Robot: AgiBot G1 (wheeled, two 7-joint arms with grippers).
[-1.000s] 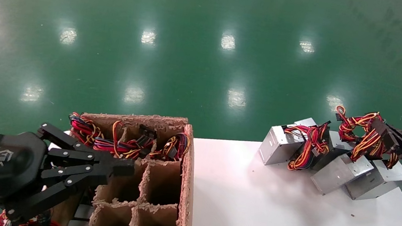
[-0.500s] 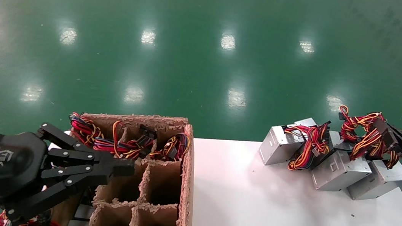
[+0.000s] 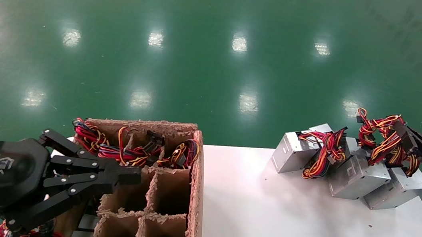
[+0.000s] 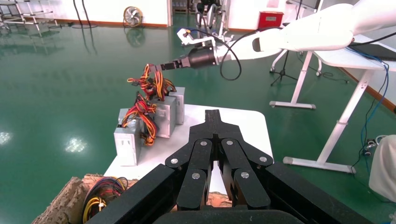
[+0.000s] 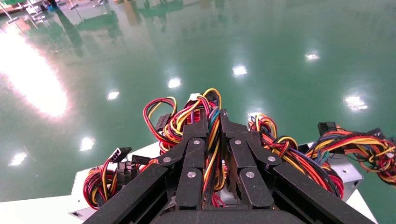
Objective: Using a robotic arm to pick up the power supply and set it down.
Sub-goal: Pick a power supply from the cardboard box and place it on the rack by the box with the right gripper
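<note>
Several silver power supplies stand in a row at the far right of the white table [image 3: 282, 224]. The middle power supply [image 3: 356, 177] leans between its neighbours [image 3: 293, 152] [image 3: 397, 190], its lower edge at the table top. My right gripper [image 3: 402, 136] is shut on that unit's red-yellow wire bundle [image 3: 379, 139] just above it. In the right wrist view the wires [image 5: 212, 140] run between the black fingers of the right gripper [image 5: 213, 116]. My left gripper [image 3: 129, 175] is shut and holds nothing, hovering over the cardboard box. The left wrist view shows the row of supplies [image 4: 161, 116] and the white right arm [image 4: 327, 28].
A cardboard box [image 3: 196, 181] with divider cells stands against the table's left edge. Its far cells hold more wire bundles [image 3: 130, 152]. Green floor lies beyond the table. A white table leg frame [image 4: 336, 126] stands off to one side in the left wrist view.
The middle power supply has swung from a steeper tilt to sit straighter between its neighbours. The right gripper and wire bundle shifted slightly up and back. The left arm stayed still.
</note>
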